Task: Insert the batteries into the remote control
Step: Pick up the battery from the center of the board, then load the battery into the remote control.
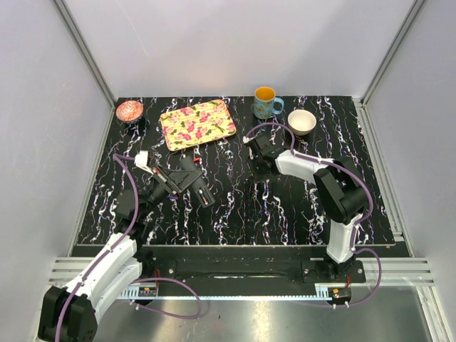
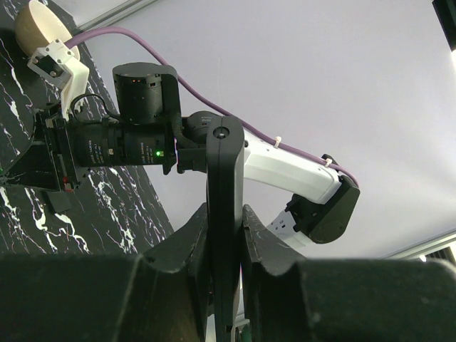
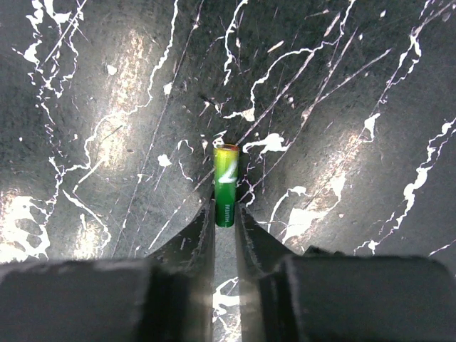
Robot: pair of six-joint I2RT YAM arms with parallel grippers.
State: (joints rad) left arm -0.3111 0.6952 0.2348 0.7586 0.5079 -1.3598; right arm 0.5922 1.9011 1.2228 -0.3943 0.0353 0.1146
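My left gripper [image 1: 191, 182] is shut on the remote control [image 1: 204, 194], a slim black bar, and holds it above the table's left middle. In the left wrist view the remote control [image 2: 225, 160] stands edge-on between the fingers, with the gripper [image 2: 225, 215] clamped on its lower part. My right gripper [image 1: 255, 152] is low over the table at the centre. In the right wrist view it [image 3: 226, 214] is shut on the near end of a green-yellow battery [image 3: 226, 182], which points away from the fingertips just over the marble surface. I cannot make out any other batteries.
A floral tray [image 1: 197, 123] lies at the back centre-left, and a pink bowl [image 1: 130, 110] sits at the back left corner. A blue mug [image 1: 266, 102] and a white bowl [image 1: 301, 121] stand at the back right. The black marble table [image 1: 285, 214] has grey walls around it.
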